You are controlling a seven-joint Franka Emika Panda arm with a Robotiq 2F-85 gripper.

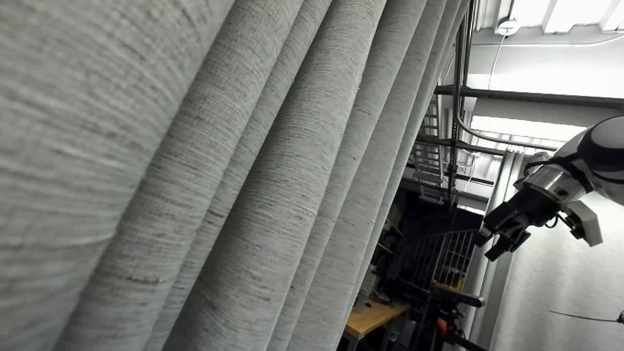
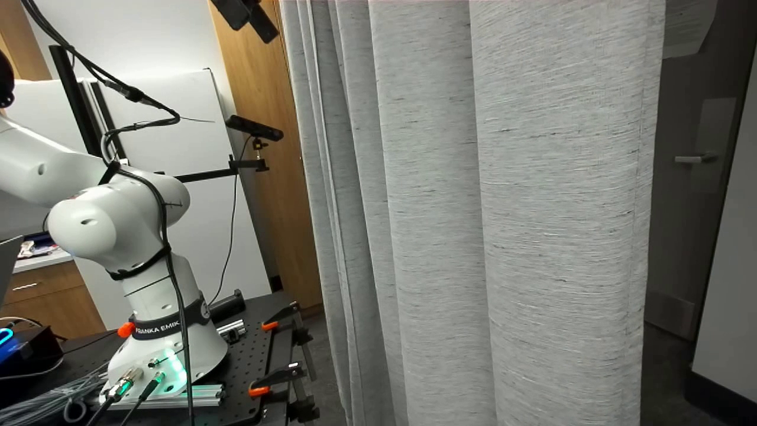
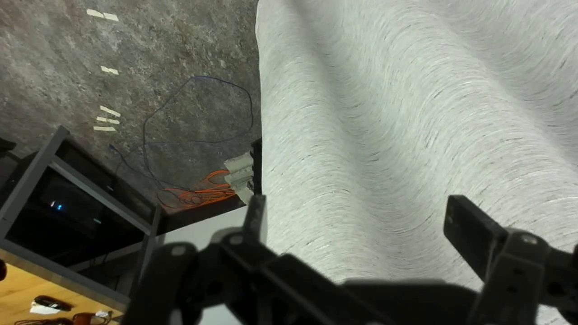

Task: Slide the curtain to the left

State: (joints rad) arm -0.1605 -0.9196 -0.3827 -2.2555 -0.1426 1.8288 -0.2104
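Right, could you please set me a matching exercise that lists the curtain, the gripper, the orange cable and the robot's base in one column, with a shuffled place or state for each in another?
Things:
1. curtain
2. gripper
3. orange cable
4. robot's base

Places or states:
A. bunched in loops on the floor
B. lit green
C. hanging in long folds
D. open, with its jaws apart

Right pairs: 1-C, 2-D, 3-A, 4-B.
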